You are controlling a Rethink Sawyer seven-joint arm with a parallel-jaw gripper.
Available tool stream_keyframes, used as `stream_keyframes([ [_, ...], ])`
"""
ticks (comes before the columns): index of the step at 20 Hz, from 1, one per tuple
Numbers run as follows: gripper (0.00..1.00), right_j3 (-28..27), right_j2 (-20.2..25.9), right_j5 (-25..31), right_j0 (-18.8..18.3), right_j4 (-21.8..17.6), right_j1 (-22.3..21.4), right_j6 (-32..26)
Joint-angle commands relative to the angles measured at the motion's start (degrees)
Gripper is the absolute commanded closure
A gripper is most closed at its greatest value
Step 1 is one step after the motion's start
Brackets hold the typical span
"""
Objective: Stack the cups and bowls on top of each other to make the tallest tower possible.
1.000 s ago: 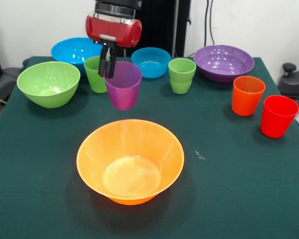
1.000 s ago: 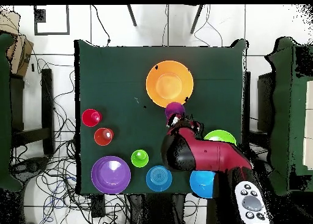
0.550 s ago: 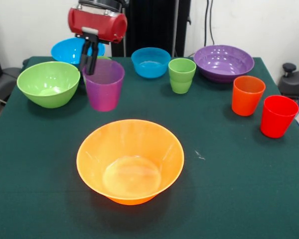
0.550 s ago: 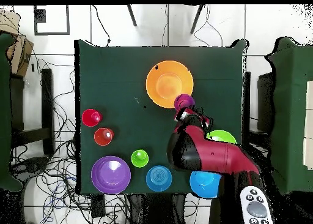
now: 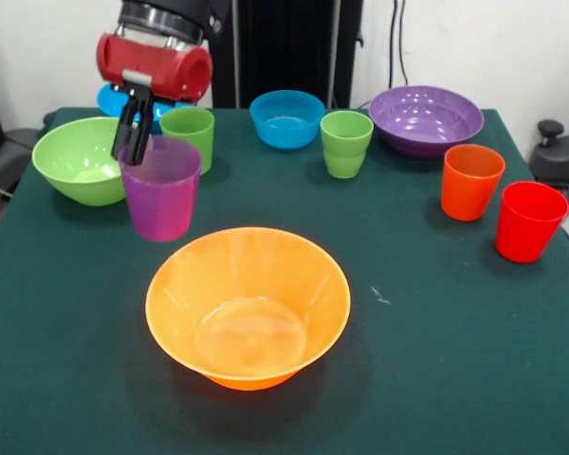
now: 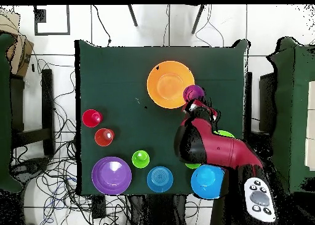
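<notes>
- Nearest you on the green table, the big orange bowl sits upright and empty, mid-width toward the front edge; it looks like your tower's wide base.
- Just past its left rim, your gripper hangs with its fingers clamped over the purple cup wall, one inside and one outside, holding it upright and clear of the cloth so it can go in mouth-up.
- Toward the right edge, the red cup and orange cup stand together, out of the way.
- Along the back edge wait the green bowl, two green cups, two blue bowls and the purple bowl.
</notes>
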Motion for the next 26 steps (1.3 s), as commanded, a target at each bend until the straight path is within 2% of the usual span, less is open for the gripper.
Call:
stream_keyframes([
  [1, 1.0, -6.0, 5.0, -2.2, -0.1, 1.7, 6.5, 6.0],
  [9, 1.0, -4.8, 2.4, -4.6, 2.9, 5.0, 8.3, 7.3],
  [16, 1.0, -3.8, 2.1, -3.8, 3.5, 6.1, 6.9, 7.3],
  [26, 1.0, -4.6, 1.5, -3.8, 4.6, 8.0, 7.7, 7.1],
])
